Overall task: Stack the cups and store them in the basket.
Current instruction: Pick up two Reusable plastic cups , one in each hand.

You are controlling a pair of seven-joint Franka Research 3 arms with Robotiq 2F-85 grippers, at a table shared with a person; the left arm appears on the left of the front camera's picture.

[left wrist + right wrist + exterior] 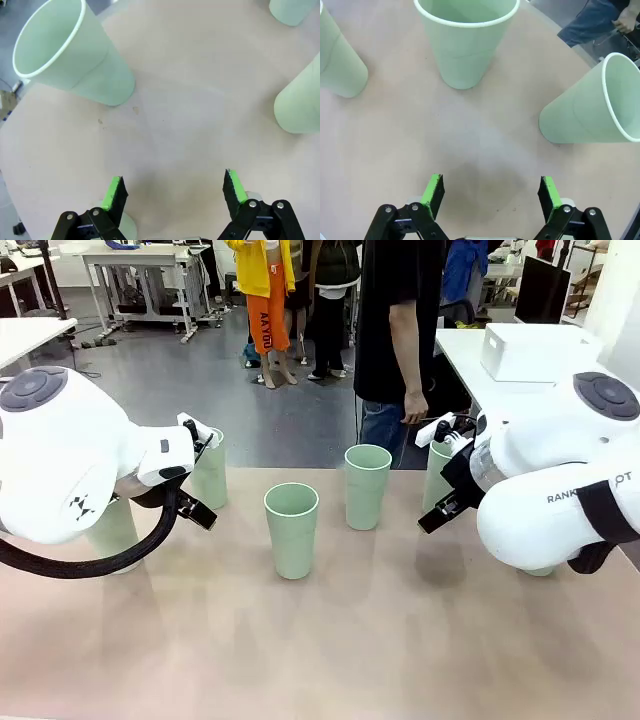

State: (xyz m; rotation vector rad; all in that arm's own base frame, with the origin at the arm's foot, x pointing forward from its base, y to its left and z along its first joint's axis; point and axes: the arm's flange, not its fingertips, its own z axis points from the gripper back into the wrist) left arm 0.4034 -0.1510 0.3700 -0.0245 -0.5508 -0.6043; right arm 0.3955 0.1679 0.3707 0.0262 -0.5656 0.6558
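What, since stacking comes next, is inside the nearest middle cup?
Only bare inner wall shows inside the nearest middle cup; its own front wall hides the bottom.

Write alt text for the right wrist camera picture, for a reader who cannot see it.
The right pincer, open and empty, hangs above bare tan table. Three upright pale green cups stand around that patch: one ahead, one at the picture's right, one at its left edge.
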